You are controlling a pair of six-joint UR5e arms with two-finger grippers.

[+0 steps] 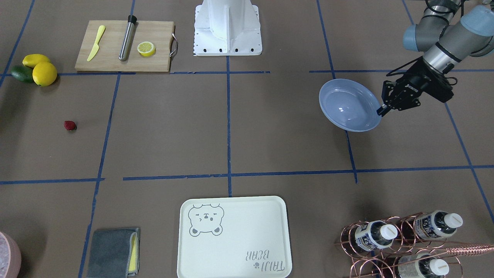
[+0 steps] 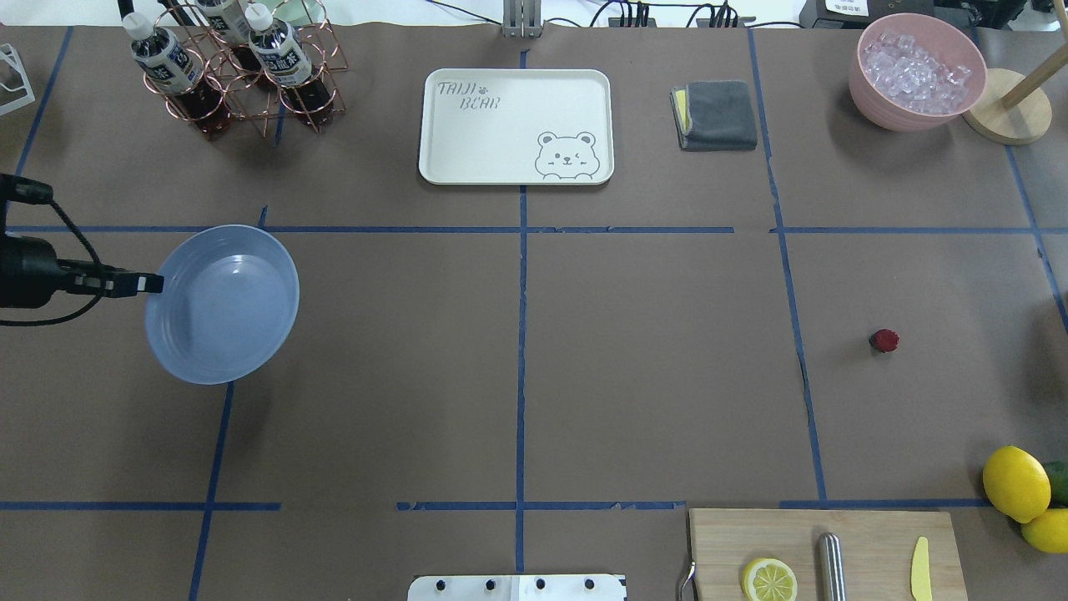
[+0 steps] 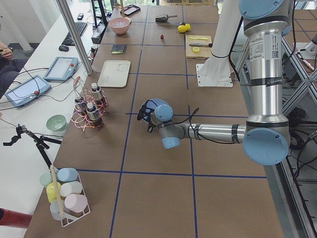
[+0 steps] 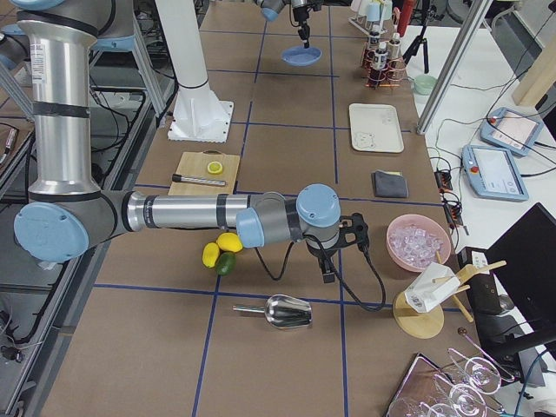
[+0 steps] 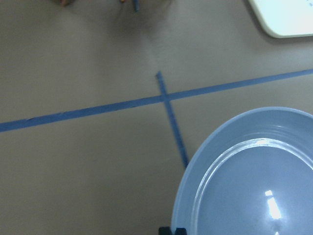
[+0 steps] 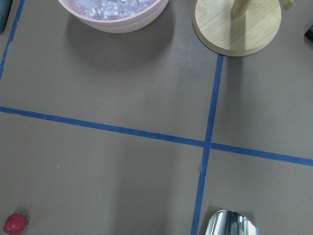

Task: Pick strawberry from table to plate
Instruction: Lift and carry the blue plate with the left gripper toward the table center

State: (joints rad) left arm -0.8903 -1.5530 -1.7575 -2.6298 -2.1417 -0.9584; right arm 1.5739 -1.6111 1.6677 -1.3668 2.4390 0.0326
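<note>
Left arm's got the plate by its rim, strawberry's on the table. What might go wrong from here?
1. The left gripper pinches the plate at only one spot on its rim, so it may slip or tip.
2. The strawberry is small and round and lies across the table from the plate; it may roll away at the grasp or drop on the long carry.
</note>
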